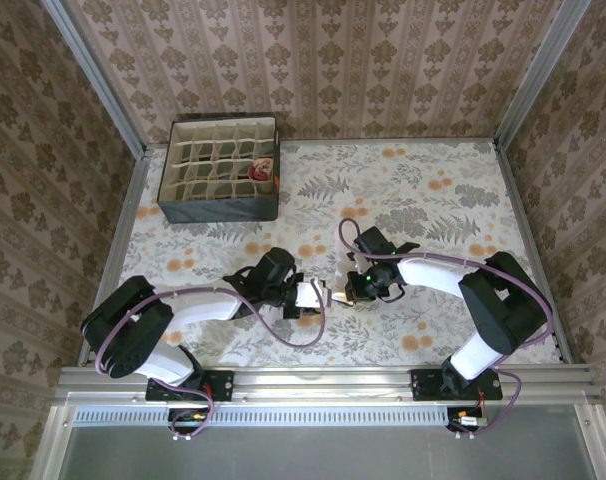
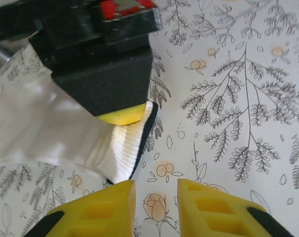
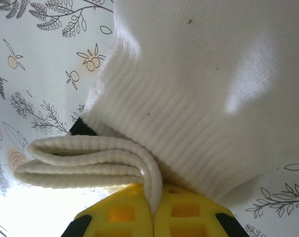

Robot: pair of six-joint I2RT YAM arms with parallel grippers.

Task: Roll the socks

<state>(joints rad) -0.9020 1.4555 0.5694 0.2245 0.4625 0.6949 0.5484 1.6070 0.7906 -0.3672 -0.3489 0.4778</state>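
Cream and ribbed, lying on the flowered tabletop (image 1: 453, 190) midway between the two arms and close to their bases: working on the cream sock (image 3: 213, 74). Pinching its doubled-over cuff (image 3: 90, 163) in the right jaws, shut tight on the folded ribbing, with the rest of the sock spreading away beyond. Holding the left jaws narrowly parted and empty, just short of the dark stripe (image 2: 145, 131) at the cuff edge, touching nothing. Seemingly starting the roll from the cuff end.

Judging how to do this well:
- Gripping every layer of the fold rather than the top one alone, guarding against loose ribbing slipping free under a turn.
- Turning the wrist slowly, winding the roll tight instead of letting it sag.
- Bringing the left jaws in on the flat fabric beside the fold, pinning it to the tabletop rather than snagging the striped edge.
- Avoiding a clash, with both sets of jaws working so near each other.

Leaving alone the divided box (image 1: 219, 182) at the far left, with, apparently, the tan and maroon sock (image 1: 264, 170) sitting in one compartment.
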